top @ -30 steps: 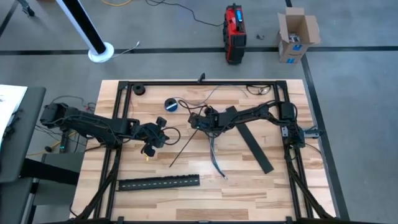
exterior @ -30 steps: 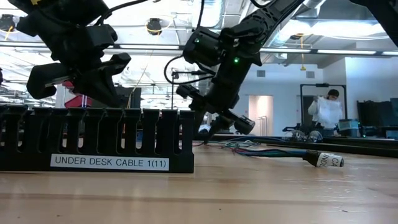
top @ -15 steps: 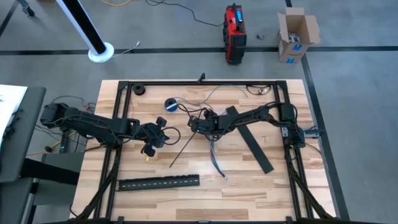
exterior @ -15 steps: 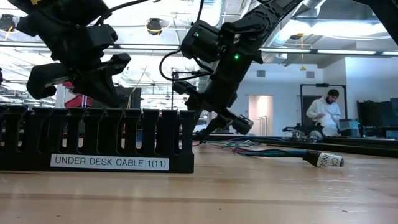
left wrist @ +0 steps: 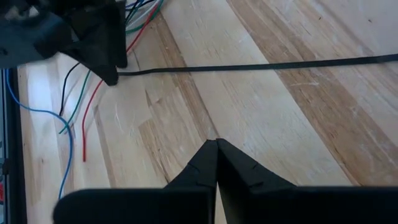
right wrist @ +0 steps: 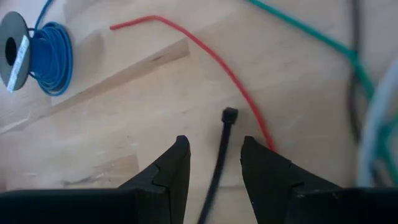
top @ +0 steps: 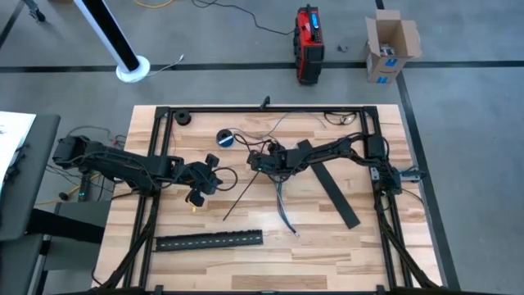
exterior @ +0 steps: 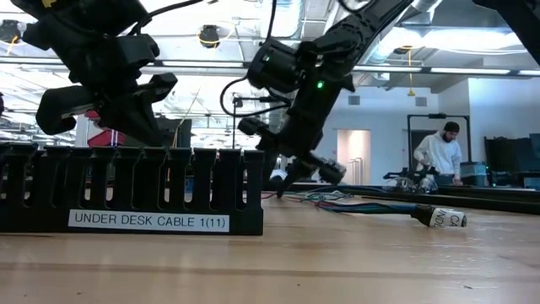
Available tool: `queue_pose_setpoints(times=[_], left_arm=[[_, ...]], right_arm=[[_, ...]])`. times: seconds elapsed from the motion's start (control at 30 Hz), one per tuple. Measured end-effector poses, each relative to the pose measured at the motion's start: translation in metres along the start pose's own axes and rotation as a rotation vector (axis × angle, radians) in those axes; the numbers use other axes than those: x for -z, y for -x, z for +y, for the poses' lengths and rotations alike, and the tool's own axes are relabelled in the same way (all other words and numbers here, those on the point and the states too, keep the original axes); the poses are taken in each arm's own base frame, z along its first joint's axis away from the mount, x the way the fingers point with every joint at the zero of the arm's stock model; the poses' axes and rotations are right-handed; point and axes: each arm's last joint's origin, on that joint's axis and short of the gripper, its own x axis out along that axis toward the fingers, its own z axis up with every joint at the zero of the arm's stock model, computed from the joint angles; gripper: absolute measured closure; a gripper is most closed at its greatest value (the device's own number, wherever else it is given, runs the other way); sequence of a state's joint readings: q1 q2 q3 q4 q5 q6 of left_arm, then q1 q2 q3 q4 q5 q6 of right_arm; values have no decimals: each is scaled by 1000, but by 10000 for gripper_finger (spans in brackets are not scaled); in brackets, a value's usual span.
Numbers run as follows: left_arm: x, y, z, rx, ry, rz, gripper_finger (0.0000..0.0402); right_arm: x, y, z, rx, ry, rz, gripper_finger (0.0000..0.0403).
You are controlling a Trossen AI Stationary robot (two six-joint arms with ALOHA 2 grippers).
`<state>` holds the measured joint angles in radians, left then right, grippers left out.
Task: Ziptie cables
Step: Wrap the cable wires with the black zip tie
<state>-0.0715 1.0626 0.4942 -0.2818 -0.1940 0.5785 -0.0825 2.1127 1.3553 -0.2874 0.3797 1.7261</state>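
Over the last second my right pincer [top: 256,161] has only bobbed slightly over the middle of the tabletop [top: 377,238]; its fingers are parted around the head end of the black zip tie [right wrist: 219,158], not clamped on it. The cables [top: 282,205] lie on the wood just near of it, unbundled. My left pincer [left wrist: 216,163] hovers to the left, fingers pressed together and empty. I judge no real progress: the tie isn't yet secured.

Both arms are matte black, jointed, with thin dark cables looped along them. The right arm [exterior: 316,63] shows a small green light. Each gripper's fingers [right wrist: 171,168] are black, wedge-shaped, tapering to points.
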Motion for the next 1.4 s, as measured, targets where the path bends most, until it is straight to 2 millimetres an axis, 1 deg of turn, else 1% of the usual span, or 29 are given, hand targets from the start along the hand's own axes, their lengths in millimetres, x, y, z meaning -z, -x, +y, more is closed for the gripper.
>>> queue_pose_setpoints(times=[0.07,0.13,0.37,0.5,0.6,0.7,0.83,1.07,1.27,1.4], left_arm=[[0,0,0,1,0,2,402],[1,0,0,3,-4,5,402],[2,0,0,10,-8,15,402],[3,0,0,10,1,18,402],[3,0,0,10,2,19,402],[3,0,0,4,7,24,402],[3,0,1,2,18,26,402],[3,-1,0,13,50,21,402],[2,-1,0,34,85,8,402],[2,-1,0,32,82,2,402]], right_arm=[[1,-4,1,-10,-6,22,269],[7,-12,2,-56,-22,37,269],[9,-13,3,-78,-35,48,271],[5,-15,3,-68,-41,62,284],[6,-15,3,-72,-2,60,294],[1,-17,6,-98,54,69,295],[-5,-20,8,-111,60,96,295],[-8,-22,9,-114,119,90,297],[-8,-23,8,-111,120,83,322],[-12,-25,9,-113,120,75,331]])
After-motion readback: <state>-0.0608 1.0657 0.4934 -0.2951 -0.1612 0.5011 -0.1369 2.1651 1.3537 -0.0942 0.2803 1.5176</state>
